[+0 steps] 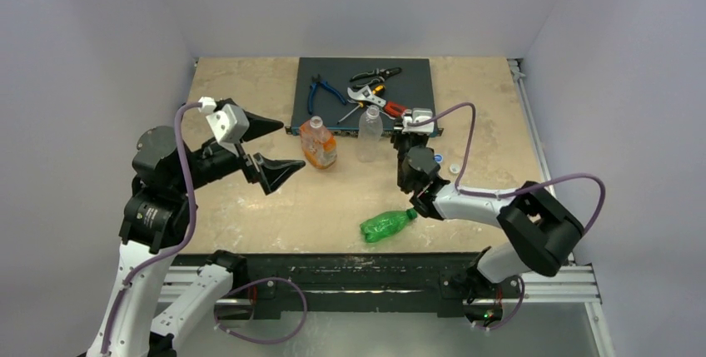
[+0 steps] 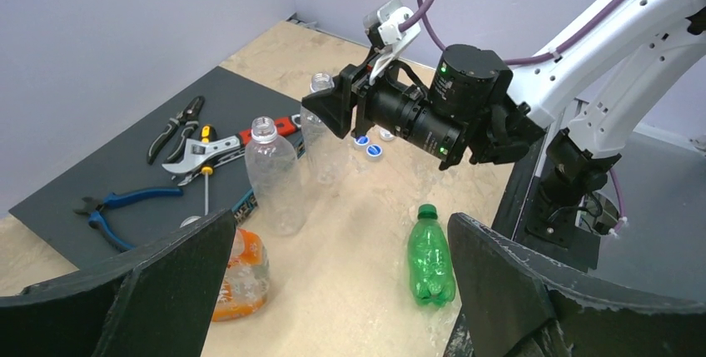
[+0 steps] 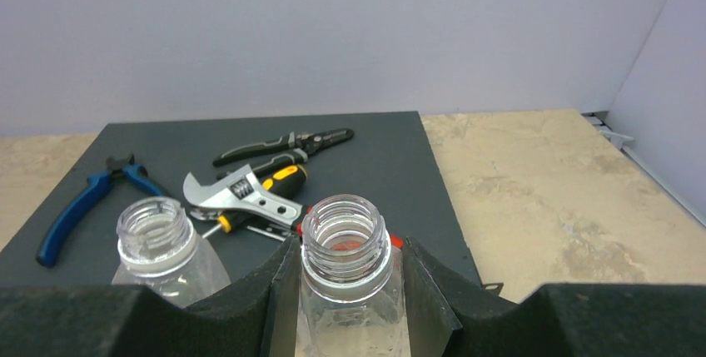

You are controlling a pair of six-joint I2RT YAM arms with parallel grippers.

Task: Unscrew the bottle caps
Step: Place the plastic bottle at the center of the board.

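Observation:
My right gripper (image 3: 344, 261) is shut on a clear bottle (image 3: 344, 245) with an open neck, standing upright at the mat's front edge; it shows in the left wrist view too (image 2: 319, 136). A second uncapped clear bottle (image 1: 369, 134) stands just left of it. The squat orange-label bottle (image 1: 318, 146) stands further left. The green bottle (image 1: 385, 225) lies on its side with its green cap (image 1: 411, 213) on. Loose white caps (image 1: 439, 158) lie right of my right gripper (image 1: 408, 135). My left gripper (image 1: 279, 147) is open and empty, raised left of the orange bottle.
A dark mat (image 1: 333, 74) at the back holds blue pliers (image 1: 323, 91), an adjustable wrench (image 1: 366, 93), black cutters (image 1: 375, 74) and a screwdriver. Walls close in on three sides. The table's near edge runs just below the green bottle.

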